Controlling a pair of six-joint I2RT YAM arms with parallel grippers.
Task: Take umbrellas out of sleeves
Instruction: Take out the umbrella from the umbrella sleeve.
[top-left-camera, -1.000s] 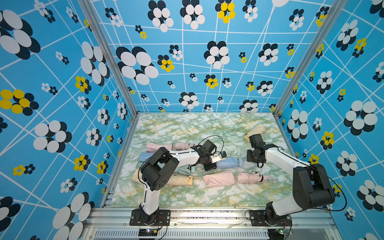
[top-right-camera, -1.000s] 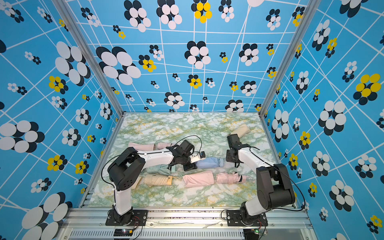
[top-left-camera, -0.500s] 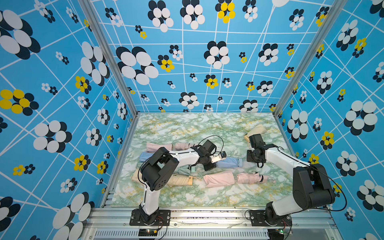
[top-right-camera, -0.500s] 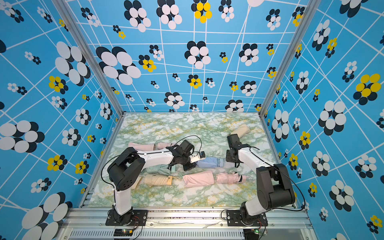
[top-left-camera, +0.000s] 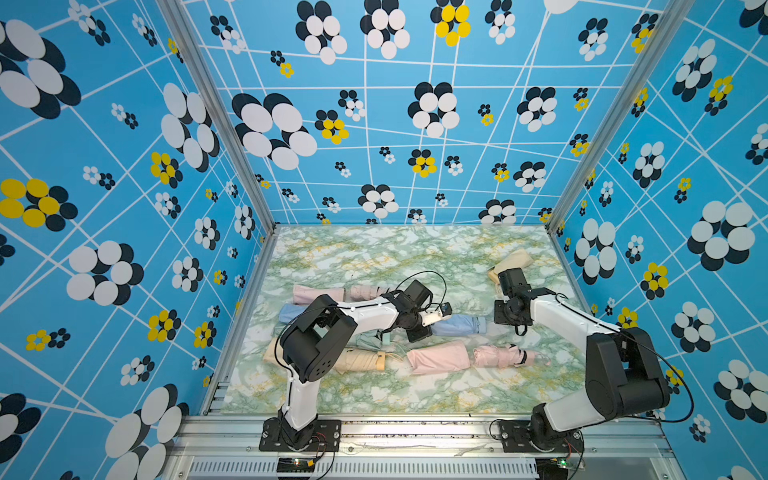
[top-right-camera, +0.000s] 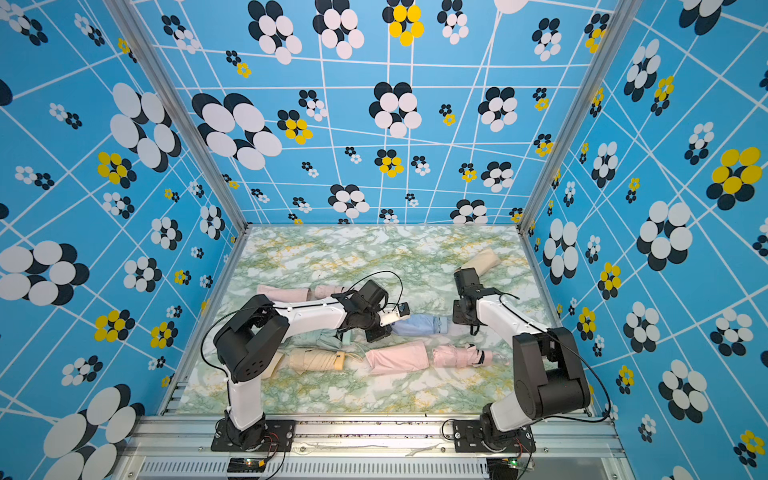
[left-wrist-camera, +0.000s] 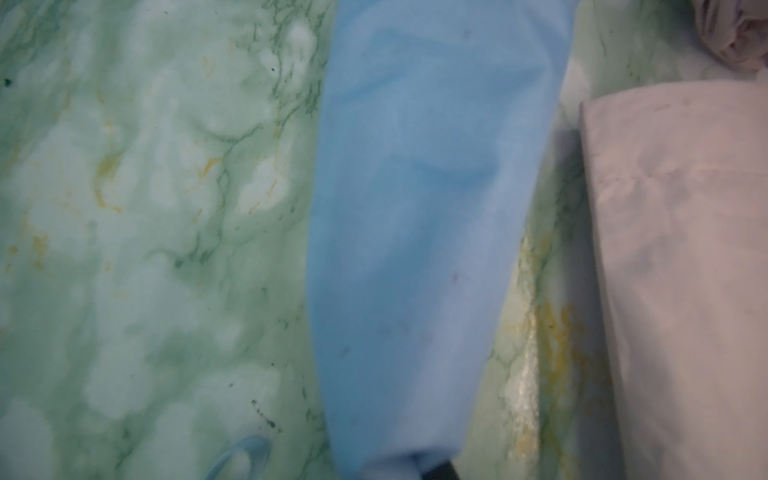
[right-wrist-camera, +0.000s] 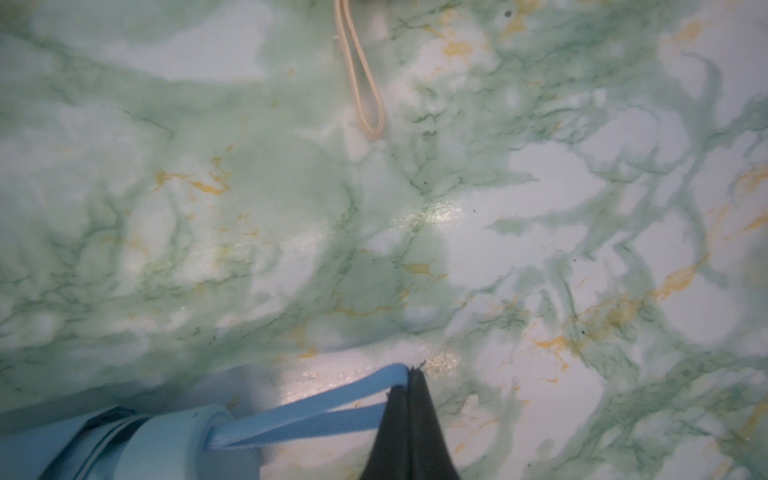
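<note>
My left gripper (top-left-camera: 426, 331) is clamped on the left end of the blue sleeve (top-left-camera: 457, 325), lying mid-table (top-left-camera: 374, 257). At its right end, my right gripper (right-wrist-camera: 409, 382) pinches the blue umbrella's (right-wrist-camera: 174, 440) wrist cord (right-wrist-camera: 316, 411).

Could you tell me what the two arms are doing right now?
The left gripper is shut on one end of the blue sleeve, and the right gripper pinches the wrist cord of the blue umbrella inside it. It is not yet pulled out. A pink umbrella already lies beside its pink sleeve.
</note>
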